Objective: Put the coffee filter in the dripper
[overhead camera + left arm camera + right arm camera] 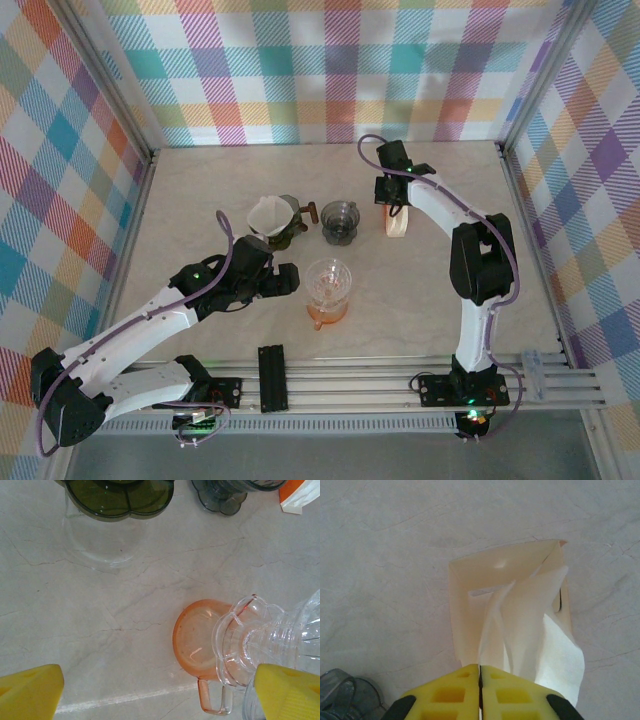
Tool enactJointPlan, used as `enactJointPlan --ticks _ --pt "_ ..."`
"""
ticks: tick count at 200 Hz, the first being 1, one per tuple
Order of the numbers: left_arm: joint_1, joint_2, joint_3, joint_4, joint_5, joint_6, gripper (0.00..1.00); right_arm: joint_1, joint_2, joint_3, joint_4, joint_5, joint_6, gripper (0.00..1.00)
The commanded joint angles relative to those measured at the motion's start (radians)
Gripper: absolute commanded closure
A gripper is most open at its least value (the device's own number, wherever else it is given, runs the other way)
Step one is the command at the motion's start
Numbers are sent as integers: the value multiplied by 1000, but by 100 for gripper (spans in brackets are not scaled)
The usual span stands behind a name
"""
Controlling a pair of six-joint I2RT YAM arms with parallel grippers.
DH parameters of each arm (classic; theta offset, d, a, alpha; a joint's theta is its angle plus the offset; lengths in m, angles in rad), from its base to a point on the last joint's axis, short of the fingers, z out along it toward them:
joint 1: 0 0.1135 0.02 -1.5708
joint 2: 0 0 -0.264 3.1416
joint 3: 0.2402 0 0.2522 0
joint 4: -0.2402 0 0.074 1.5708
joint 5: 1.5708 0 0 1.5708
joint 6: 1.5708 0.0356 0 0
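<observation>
A marble table (200, 180) walled in plaid cloth (300, 70) bears an olive dripper (120, 497) on a glass carafe (102, 542), a grey dripper (340, 222) and an orange mug (195, 637).

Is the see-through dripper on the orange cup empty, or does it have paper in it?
Empty. The clear dripper on the orange cup is see-through all over, no white paper inside.

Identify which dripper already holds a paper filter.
The leftmost, olive-green dripper: a white filter sits in it. The grey dripper and the clear dripper look empty.
</observation>
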Motion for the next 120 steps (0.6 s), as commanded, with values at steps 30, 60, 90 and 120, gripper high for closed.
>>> enactJointPlan --ticks 30,60,90,120 --pt "7 -11 -11 17 12 -11 2 13 -46 -12 9 2 -12 100" --pt "9 -12 -7 17 13 -11 2 21 -97 -44 28 -28 -32 100" --pt "8 -12 1 9 8 -10 2 30 -164 -86 29 -66 -39 100" --pt "8 -11 3 5 10 -13 2 44 -254 -158 37 -112 -39 100"
